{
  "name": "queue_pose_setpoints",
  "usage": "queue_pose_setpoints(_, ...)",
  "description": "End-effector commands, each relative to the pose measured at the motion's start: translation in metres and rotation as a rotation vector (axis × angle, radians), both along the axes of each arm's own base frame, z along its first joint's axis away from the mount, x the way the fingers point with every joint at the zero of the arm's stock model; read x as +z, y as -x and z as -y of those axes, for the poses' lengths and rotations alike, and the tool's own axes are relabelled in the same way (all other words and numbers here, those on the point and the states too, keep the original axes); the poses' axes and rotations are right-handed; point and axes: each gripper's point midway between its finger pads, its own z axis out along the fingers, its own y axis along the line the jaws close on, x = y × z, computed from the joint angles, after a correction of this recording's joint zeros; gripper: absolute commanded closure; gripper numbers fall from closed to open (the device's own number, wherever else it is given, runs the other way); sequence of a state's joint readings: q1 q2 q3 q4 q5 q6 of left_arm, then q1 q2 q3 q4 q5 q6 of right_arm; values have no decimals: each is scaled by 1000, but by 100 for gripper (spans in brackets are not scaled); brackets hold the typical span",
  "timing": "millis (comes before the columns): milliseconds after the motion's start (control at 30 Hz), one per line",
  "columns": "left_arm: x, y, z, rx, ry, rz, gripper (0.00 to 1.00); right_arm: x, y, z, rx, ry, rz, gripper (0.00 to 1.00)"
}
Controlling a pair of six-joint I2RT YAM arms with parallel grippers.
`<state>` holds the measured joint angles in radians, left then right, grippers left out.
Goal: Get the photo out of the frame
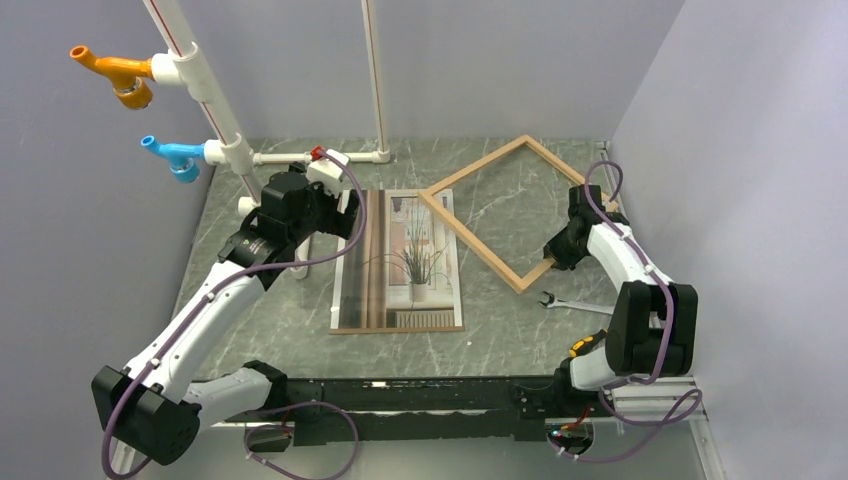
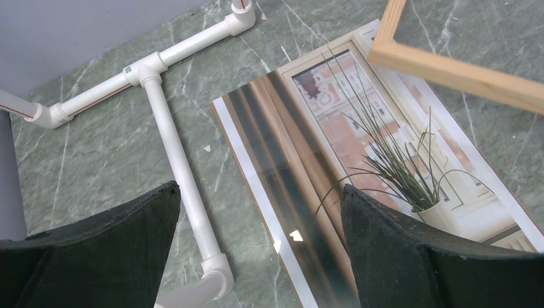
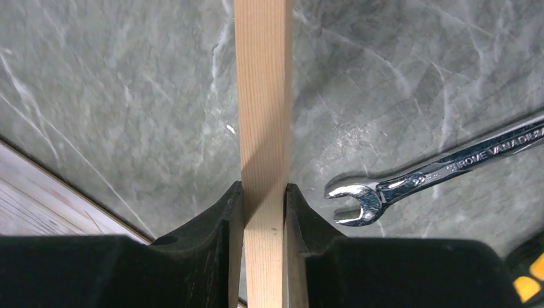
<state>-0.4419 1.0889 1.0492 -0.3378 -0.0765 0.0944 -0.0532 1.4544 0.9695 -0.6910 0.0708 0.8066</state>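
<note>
Wood frame (image 3: 263, 96) pinched in our R gripper (image 3: 263, 192), one corner over the freed photo (image 1: 400, 262); L gripper (image 2: 260, 192) spread wide; next we carry frame clear.

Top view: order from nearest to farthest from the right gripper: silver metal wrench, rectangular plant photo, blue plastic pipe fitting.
1. Silver metal wrench, close by the right gripper.
2. Rectangular plant photo, centre.
3. Blue plastic pipe fitting, far left.
</note>
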Motion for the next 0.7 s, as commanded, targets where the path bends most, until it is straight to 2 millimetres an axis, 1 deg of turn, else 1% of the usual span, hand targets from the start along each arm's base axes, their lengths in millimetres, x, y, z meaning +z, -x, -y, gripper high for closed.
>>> queue_pose_setpoints(0, 13, -2, 2, -12, 7, 55, 4, 35, -39, 12, -255, -30, 179, 100)
queue_pose_setpoints(100, 12, -2, 2, -14, 5, 53, 4, 35, -44, 22, -382, -24, 203, 100)
queue_pose_setpoints(133, 13, -3, 2, -13, 4, 55, 4, 33, -46, 21, -409, -26, 210, 100)
queue_pose_setpoints(267, 11, -4, 3, -16, 5, 48, 4, 19, -58, 12, -476, -44, 196, 100)
queue_pose_setpoints(300, 11, -4, 4, -16, 5, 48, 4, 15, -60, 12, -500, -39, 182, 100)
queue_pose_setpoints(367, 9, -5, 4, -16, 1, 43, 4, 6, -64, 2, -530, -27, 140, 100)
queue_pose_setpoints(467, 7, -6, 3, -11, -8, 40, 4, -3, -73, -3, -580, -11, 109, 100)
queue_pose_setpoints(667, 7, -10, 0, 3, -16, 44, 4, -9, -95, -8, -643, -27, 151, 100)
